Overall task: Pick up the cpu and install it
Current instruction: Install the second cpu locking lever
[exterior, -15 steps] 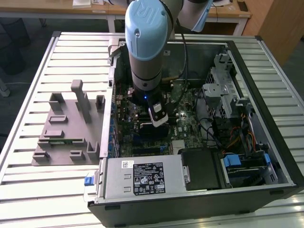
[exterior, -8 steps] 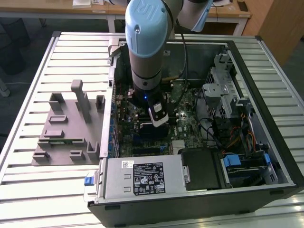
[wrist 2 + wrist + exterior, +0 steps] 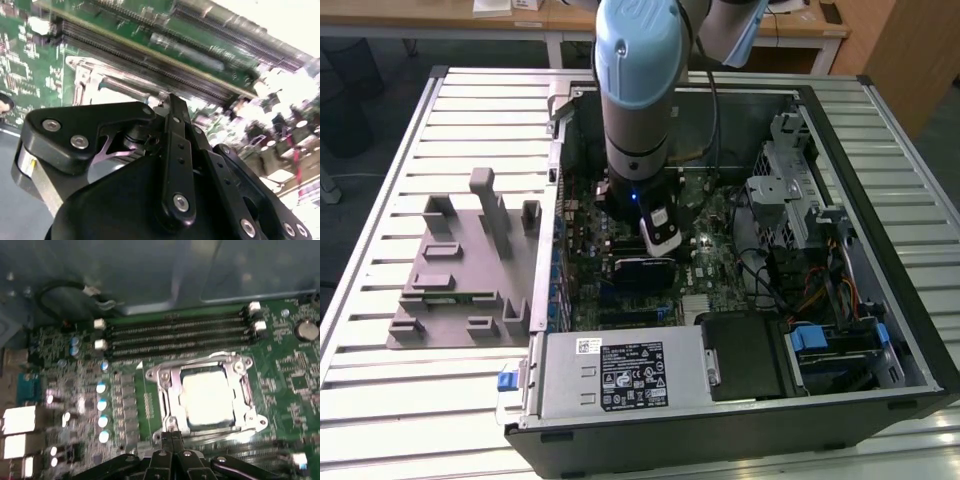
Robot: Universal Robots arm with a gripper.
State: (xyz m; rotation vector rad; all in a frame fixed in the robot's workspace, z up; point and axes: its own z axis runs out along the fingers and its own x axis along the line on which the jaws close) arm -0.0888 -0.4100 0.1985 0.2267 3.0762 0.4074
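- One cpu, a flat pale silver square chip, lies inside the metal socket frame on the green motherboard.
- Black claw at the socket's 6 o'clock, fingers closed together, holding nothing.
- Risk, my judgement: an unseated chip bends pins.
- Four memory slots at 12 o'clock.

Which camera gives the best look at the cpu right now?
The first wrist view: the cpu lies face-up in its metal socket frame, fully visible. In the exterior view the arm covers that area.
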